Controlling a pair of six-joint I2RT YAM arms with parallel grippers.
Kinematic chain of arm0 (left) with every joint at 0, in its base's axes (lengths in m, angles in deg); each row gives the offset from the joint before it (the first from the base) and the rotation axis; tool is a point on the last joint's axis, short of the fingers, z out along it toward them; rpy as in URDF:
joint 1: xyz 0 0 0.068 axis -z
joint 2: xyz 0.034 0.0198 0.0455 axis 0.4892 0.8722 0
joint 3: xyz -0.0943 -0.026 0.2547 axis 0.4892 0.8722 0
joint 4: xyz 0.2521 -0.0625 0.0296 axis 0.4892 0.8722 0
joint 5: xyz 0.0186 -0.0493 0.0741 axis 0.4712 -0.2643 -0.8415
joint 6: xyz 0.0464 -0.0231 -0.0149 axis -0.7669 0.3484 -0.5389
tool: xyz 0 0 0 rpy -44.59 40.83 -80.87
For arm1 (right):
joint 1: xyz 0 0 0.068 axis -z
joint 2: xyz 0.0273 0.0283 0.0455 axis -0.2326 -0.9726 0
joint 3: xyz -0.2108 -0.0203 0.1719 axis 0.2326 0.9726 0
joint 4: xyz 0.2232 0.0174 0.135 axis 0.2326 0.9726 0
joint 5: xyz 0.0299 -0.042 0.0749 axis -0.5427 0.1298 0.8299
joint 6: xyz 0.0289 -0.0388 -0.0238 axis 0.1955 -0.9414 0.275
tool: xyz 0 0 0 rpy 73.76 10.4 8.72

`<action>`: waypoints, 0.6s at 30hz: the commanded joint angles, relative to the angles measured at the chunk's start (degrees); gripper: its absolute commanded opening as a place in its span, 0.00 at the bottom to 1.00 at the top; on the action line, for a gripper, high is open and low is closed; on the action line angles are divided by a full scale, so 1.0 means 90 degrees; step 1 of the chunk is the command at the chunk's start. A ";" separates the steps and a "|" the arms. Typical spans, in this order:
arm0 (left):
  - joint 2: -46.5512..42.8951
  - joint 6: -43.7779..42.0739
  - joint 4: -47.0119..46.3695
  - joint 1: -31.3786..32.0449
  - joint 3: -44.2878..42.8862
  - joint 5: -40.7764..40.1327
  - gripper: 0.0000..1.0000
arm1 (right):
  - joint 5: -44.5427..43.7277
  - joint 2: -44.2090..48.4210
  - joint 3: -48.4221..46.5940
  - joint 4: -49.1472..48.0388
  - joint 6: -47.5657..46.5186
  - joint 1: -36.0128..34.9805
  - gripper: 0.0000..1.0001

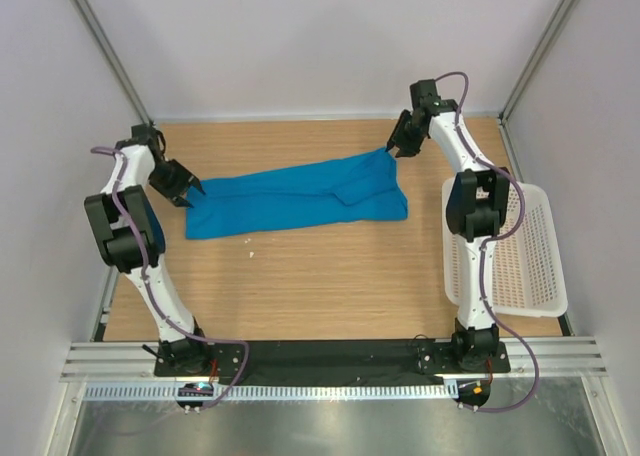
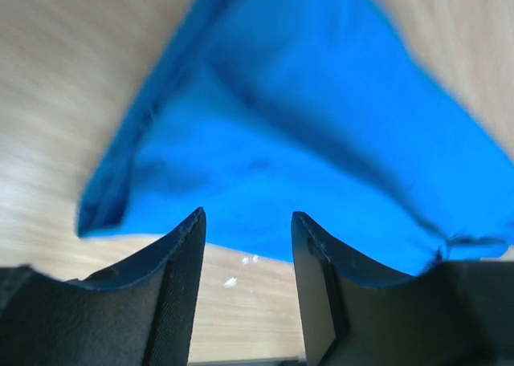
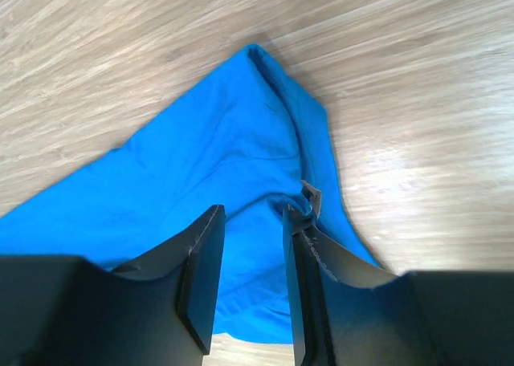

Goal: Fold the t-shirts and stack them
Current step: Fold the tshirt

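Observation:
One bright blue t-shirt (image 1: 300,201) lies bunched lengthwise across the middle of the wooden table. My left gripper (image 1: 190,188) is open and empty, just off the shirt's left end. In the left wrist view the gripper (image 2: 247,217) hangs over the cloth edge (image 2: 305,125) and bare wood. My right gripper (image 1: 397,148) is at the shirt's far right corner. In the right wrist view that gripper (image 3: 253,213) is open above the cloth (image 3: 217,165), and a fold with a small grey tag (image 3: 310,196) touches the tip of the right finger.
A white plastic lattice basket (image 1: 530,266) stands at the right edge of the table beside the right arm. Small white crumbs (image 1: 250,248) lie on the wood in front of the shirt's left end. Grey walls enclose the table on three sides.

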 commanded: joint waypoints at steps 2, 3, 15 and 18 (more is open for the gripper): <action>-0.0910 0.0253 -0.0671 0.0316 0.1287 0.0696 0.47 | -0.0446 0.0852 -0.0027 0.0833 -0.0574 -0.0232 0.42; -0.0930 0.0263 -0.0846 0.0336 0.1492 0.0765 0.46 | -0.0485 0.1009 0.0179 0.0853 -0.0711 -0.0281 0.42; 0.0143 -0.0128 -0.0594 0.0317 0.1270 0.0951 0.32 | 0.0676 0.2544 0.3998 -0.1712 0.0185 -0.0887 0.40; 0.0134 -0.0118 -0.0633 0.0326 0.1250 0.0844 0.32 | 0.0999 0.2438 0.4477 -0.2406 0.0527 -0.0917 0.45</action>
